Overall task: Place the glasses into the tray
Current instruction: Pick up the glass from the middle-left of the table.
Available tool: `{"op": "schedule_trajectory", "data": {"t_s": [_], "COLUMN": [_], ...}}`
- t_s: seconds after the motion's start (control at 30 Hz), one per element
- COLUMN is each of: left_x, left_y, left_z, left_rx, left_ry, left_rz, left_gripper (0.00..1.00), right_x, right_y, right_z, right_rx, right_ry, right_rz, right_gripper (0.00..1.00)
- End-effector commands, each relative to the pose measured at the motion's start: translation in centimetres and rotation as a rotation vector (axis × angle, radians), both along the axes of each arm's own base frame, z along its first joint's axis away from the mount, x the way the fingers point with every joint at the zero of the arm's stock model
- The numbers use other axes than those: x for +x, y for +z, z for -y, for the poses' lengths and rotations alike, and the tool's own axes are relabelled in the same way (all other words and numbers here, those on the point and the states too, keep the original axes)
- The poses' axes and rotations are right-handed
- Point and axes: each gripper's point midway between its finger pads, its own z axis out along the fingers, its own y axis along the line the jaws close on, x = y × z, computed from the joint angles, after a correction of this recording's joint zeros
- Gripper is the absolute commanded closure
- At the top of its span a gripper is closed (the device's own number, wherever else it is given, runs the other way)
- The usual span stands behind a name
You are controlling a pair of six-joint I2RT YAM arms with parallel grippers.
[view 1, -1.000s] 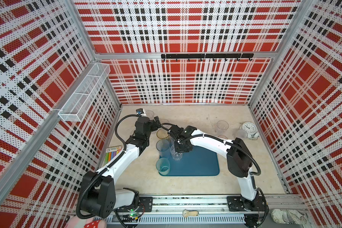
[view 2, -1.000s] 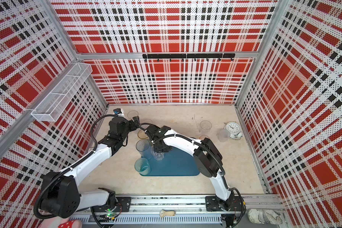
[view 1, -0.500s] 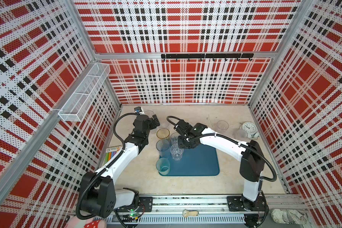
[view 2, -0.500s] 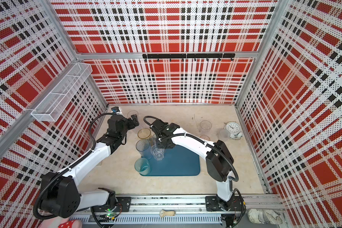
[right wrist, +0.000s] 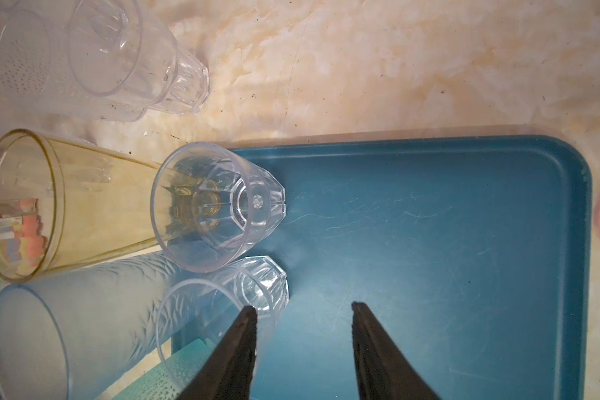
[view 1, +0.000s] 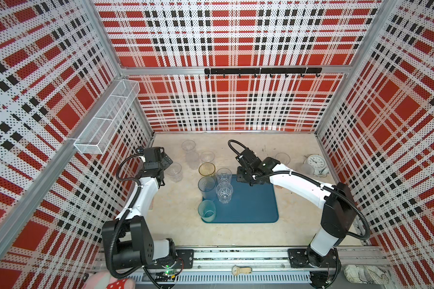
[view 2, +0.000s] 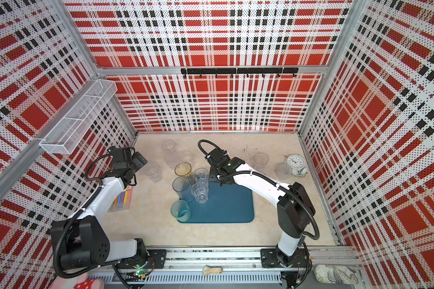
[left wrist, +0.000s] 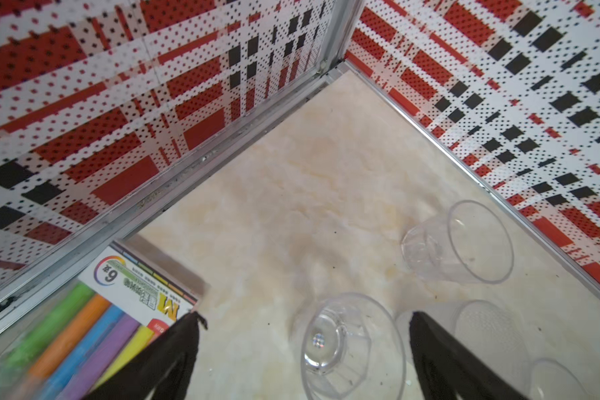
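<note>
Beige tabletop [view 1: 176,225] | left gripper [left wrist: 305,315] wide apart, empty, left of tray [view 1: 256,205] | right gripper [right wrist: 303,306] parted, empty, over tray

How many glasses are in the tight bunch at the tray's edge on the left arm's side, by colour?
amber glass: 1
grey-blue glass: 1
teal glass: 1
clear faceted glasses: 2
Total: 5
</note>
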Motion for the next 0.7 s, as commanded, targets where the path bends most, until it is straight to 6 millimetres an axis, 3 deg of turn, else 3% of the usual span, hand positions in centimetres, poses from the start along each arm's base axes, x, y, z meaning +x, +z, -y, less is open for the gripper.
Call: {"op": "schedule_trajectory", "data": {"t_s": [0.0, 0.17, 0.37, 0.67], "left_x": [0.5, 1.6, 1.1, 0.9], "left_y": [-2.0, -4.7, -7.3, -9.5], "left_z": [0.2, 0.7, 1.1, 1.5], "left_rx": [-0.012, -0.020, -0.010, -0.008], "left_ry": [-0.039, -0.098, -0.113, -0.136], "left_rz": [-0.093, -0.181, -0.270, -0.326], "left_gripper": [0.06, 0.13, 0.17, 0.44], "right_x": [0.9, 1.4, 1.3, 1.0], "right_y": [1.1, 1.7, 1.6, 0.9], "right_z": [-0.5, 0.8, 2.0, 1.8], "right_rx": [0.012, -0.007, 0.000, 0.008], "right_ry": [0.022, 0.023, 0.006, 0.013], "right_rz": [0.057, 0.091, 0.102, 0.087], "right_gripper": [0.52, 0.51, 0.51, 0.51]}}
